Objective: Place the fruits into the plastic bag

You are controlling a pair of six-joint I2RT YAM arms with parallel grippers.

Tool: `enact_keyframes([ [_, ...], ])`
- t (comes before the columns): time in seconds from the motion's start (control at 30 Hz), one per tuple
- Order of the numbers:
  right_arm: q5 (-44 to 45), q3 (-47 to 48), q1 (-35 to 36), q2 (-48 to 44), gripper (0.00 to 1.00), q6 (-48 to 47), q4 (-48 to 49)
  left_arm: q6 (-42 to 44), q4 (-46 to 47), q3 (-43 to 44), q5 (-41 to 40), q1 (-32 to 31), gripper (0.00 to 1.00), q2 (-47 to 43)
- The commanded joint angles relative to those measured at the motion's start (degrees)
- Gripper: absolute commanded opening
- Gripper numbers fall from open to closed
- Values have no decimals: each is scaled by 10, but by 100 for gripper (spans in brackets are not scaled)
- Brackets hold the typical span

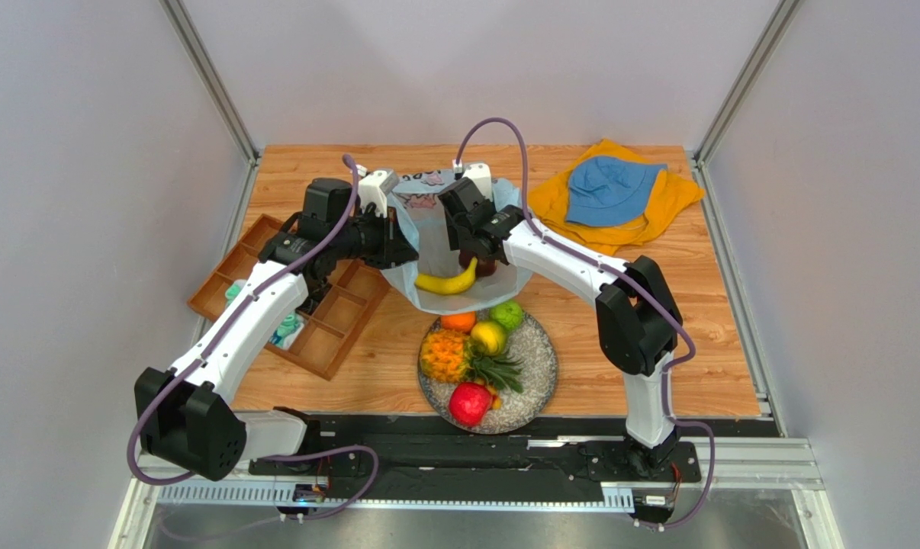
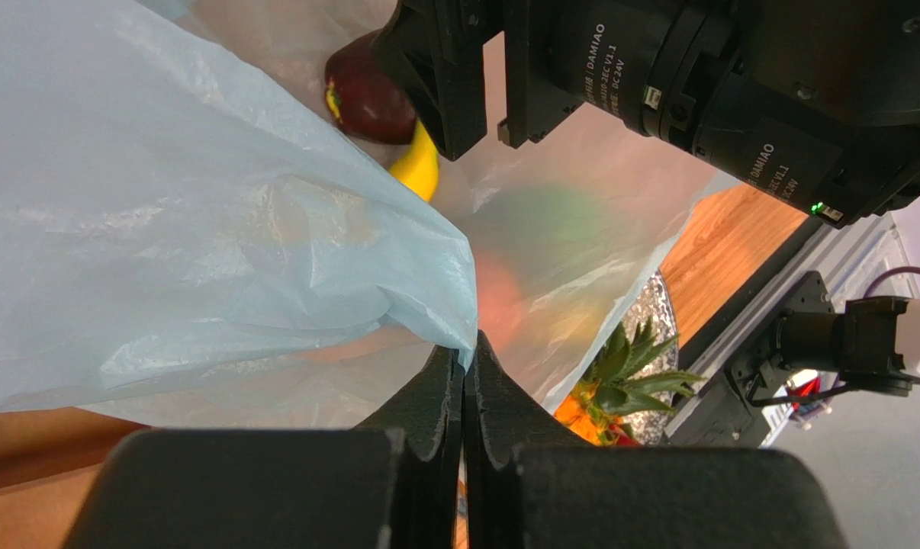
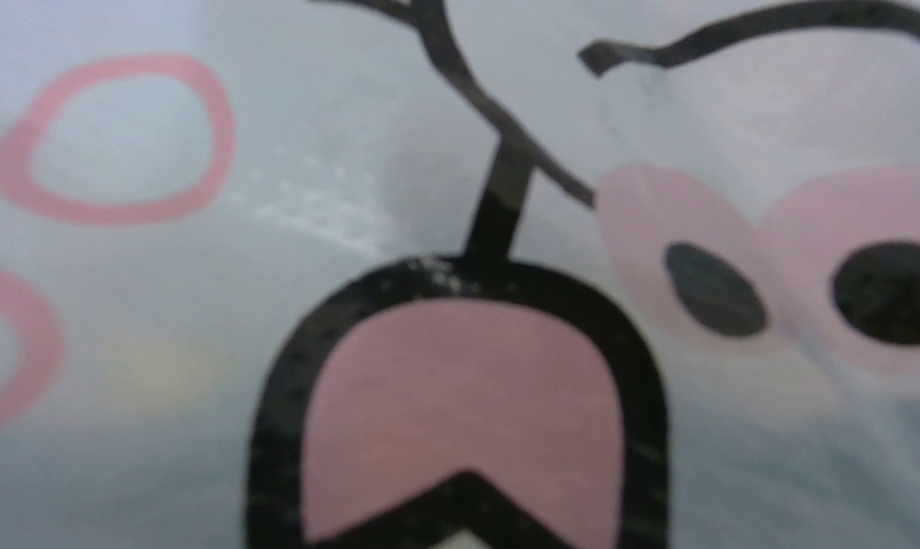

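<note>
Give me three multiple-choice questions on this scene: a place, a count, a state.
1. The blue hat lies: A on the yellow cloth; B in a drawer; C on a chair.
2. Fruits on the plate: A three; B five; C seven.
3. The left gripper has its jaws: A wide open; B shut on the plastic bag; C shut on a spoon.
Answers: A, cloth shows around the hat; B, orange, green apple, yellow-green fruit, pineapple, red apple; B, the bag's edge is pinched between them.
</note>
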Motion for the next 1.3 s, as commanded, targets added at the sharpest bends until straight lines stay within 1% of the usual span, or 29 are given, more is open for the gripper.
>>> enact_keyframes([
  [0.0, -8, 6, 0, -31, 63, -16, 31, 3, 9, 14, 9, 2, 0, -18],
  [0.2, -64, -16, -1, -65, 63, -40, 51, 3, 9, 14, 9, 2, 0, -18],
  [0.37, -147, -37, 0, -103, 64, -66, 74, 2, 9, 14, 10, 2, 0, -20],
  [0.6, -298, -118, 5, -208, 63, -69, 167, 1, 9, 14, 9, 2, 0, -22],
  [0.7, -328, -151, 14, -241, 62, -84, 173, 1, 8, 14, 8, 2, 0, -22],
  [0.77, -347, -180, 18, -281, 61, -93, 176, 1, 6, 14, 9, 2, 0, -22],
  [0.87, -407, -223, 18, -341, 62, -96, 194, 0, 7, 14, 10, 2, 0, -25],
  [0.9, -437, -231, 18, -356, 62, -96, 195, 0, 8, 14, 11, 2, 0, -24],
  [1.0, -464, -249, 18, -395, 63, -90, 176, 0, 8, 14, 12, 2, 0, -24],
  [1.17, -464, -270, 18, -437, 62, -86, 111, 0, 9, 13, 14, 2, 0, -27],
  [1.27, -455, -302, 18, -455, 61, -85, 70, 0, 9, 13, 12, 2, 0, -26],
])
